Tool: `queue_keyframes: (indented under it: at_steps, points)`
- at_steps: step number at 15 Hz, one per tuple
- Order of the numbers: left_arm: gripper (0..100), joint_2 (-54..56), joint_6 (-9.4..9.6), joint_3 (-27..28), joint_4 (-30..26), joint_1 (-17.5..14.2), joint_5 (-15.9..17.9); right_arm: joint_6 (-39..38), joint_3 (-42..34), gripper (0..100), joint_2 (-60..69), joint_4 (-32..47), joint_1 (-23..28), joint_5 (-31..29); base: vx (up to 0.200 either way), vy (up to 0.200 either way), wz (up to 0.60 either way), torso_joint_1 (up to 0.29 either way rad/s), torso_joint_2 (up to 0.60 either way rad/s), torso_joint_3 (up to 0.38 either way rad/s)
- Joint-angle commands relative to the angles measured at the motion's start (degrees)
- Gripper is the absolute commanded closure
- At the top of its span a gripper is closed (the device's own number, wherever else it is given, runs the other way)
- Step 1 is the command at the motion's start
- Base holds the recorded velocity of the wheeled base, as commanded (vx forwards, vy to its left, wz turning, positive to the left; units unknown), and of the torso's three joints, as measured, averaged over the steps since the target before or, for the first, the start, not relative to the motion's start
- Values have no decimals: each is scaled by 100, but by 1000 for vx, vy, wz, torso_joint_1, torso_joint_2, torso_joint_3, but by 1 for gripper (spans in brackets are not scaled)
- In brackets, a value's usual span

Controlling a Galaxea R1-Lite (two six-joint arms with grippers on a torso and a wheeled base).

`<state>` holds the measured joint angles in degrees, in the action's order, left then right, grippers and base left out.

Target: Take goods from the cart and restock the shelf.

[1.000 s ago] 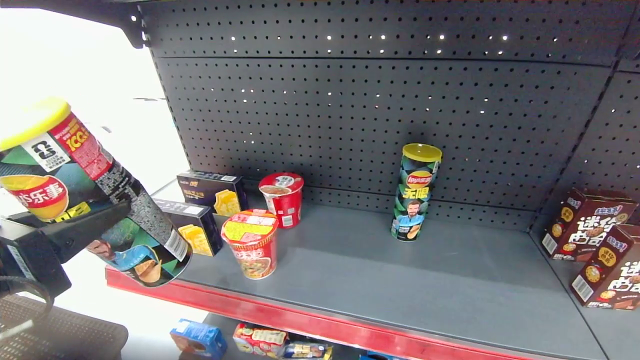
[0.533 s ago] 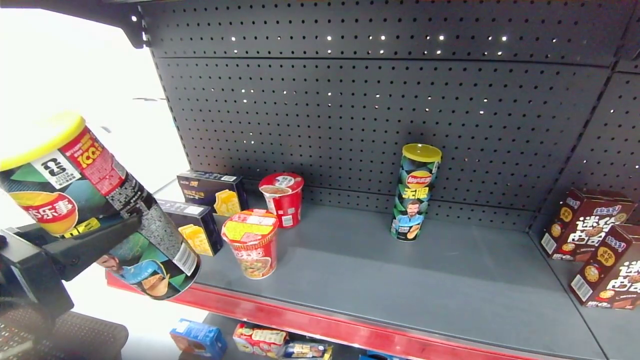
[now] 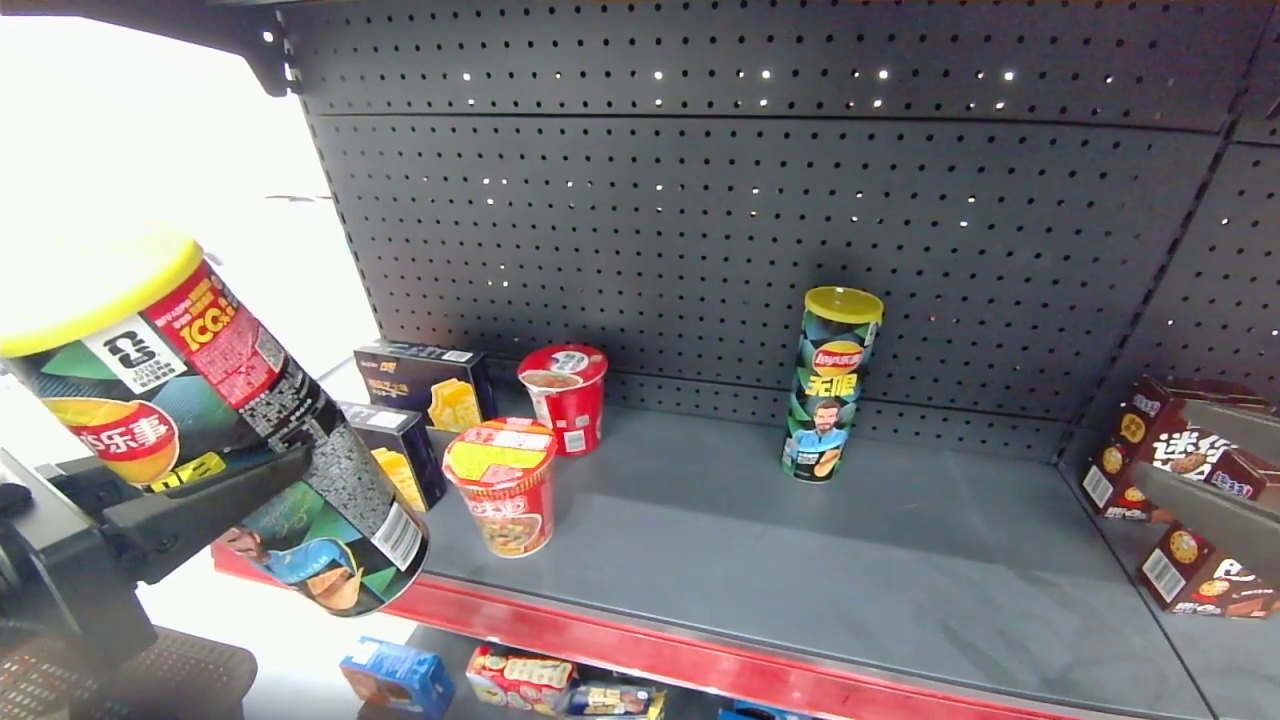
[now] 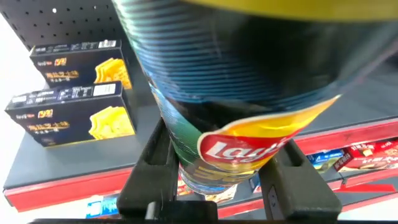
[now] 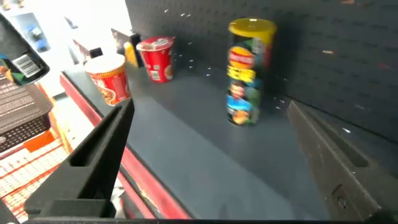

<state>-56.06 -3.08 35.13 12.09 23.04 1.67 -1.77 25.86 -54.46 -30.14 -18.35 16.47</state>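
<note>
My left fingers point(image 3: 205, 500) clamp the tilted chip can point(image 3: 190, 330) mid-body so I can stand it on the shelf point(image 3: 800, 560) beside the upright can point(image 3: 832, 385), my right fingers point(image 5: 99, 149) spread and empty

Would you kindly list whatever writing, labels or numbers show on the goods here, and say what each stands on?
Print is placed here, not quoted.
Held chip can, in the left tool: big logo, red panel, barcode.
Standing chip can: logo, yellow characters.
Noodle cups: lid print too small.
Dark boxes: too small.
Brown boxes: large white characters, part hidden behind the right tool.
</note>
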Motion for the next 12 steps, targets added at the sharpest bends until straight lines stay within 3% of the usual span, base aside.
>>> queue_keyframes:
  at_steps: [1,4,7,12]
  points:
    - [100,-19,-17,-68,4,-10,0,10,658,0,-1621,-520,51,410,0,0,0,0,0,0]
    - [100,25,-219,-77,12,-10,53,27,1536,0,-2649,-572,499,1060,0,0,0,0,0,0]
    - [100,17,-236,-94,12,-10,255,63,2090,0,-3414,-942,701,1385,0,0,0,0,0,0]
    - [100,-10,-254,-94,12,-98,466,106,2257,0,-4284,-1610,824,2071,0,0,0,0,0,0]
